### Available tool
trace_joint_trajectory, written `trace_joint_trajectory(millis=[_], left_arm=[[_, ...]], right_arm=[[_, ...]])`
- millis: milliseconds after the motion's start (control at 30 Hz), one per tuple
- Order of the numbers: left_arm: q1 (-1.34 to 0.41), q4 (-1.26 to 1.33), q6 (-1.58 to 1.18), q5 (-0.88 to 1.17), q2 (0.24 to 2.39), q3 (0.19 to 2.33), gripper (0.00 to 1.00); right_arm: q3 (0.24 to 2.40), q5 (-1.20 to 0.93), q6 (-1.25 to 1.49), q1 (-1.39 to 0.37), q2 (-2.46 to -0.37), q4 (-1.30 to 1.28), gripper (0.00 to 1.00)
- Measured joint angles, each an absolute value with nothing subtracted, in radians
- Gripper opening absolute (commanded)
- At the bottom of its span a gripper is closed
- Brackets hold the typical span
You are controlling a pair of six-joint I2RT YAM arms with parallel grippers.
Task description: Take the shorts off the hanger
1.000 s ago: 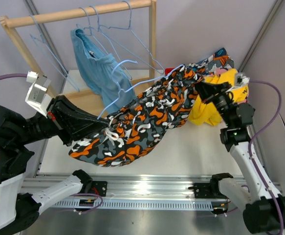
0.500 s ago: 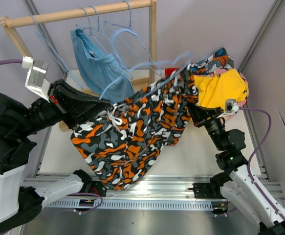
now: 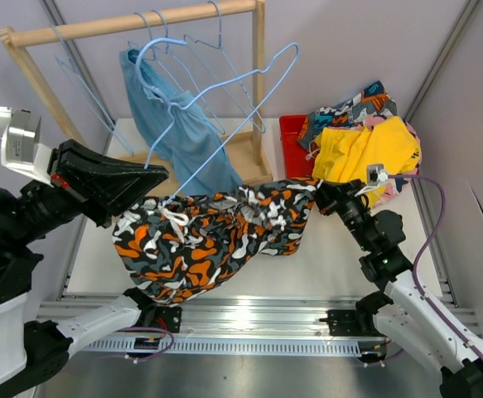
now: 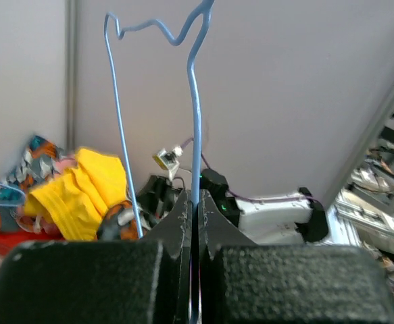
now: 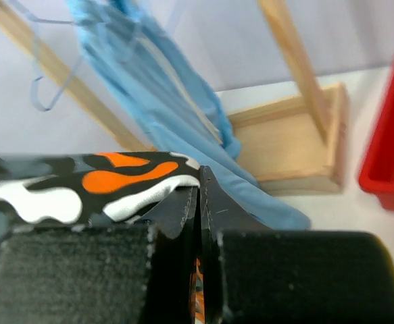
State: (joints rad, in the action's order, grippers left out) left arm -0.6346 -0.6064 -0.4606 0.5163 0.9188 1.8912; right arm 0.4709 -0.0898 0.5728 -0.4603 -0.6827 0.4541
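Nearest me, the blotched shorts (image 3: pixel 216 236) sag over the front of the table, with their long axis running left to right between my arms. The right gripper (image 3: pixel 324 192) is pinched tight on their right end. The left gripper (image 4: pixel 193 202) is clamped on the blue wire hanger (image 4: pixel 194 121), right by the waistband end, and the wire slants up and back from there. I can't tell if it's fully out of the cloth. Farther back, the light blue shorts (image 3: pixel 171 116) hang on the wooden rack (image 3: pixel 125 23).
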Motion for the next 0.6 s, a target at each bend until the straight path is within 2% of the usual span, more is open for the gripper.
trace_joint_trajectory(millis=[100,267,333,467,600], left_arm=[[-0.635,-0.466,-0.471,0.48,0.857,1.712,0.0],[-0.637,-0.144,-0.477,0.366,0.814,1.391,0.0],[-0.637,-0.042,-0.469,0.31,0.826,1.308,0.0],[-0.637,0.044,-0.408,0.203,0.882,1.285,0.0],[-0.637,0.115,-0.298,0.051,0.816,1.275,0.0]], right_arm=[[0.584,-0.139,0.53,-0.535,-0.741,0.407,0.0],[0.895,-0.173,0.377,-0.835,-0.871,0.298,0.0],[0.975,-0.174,0.314,-0.899,-0.893,0.266,0.0],[1.096,-0.117,0.198,-0.891,-0.929,0.175,0.0],[1.322,-0.126,0.113,-0.775,-1.027,0.029,0.0]])
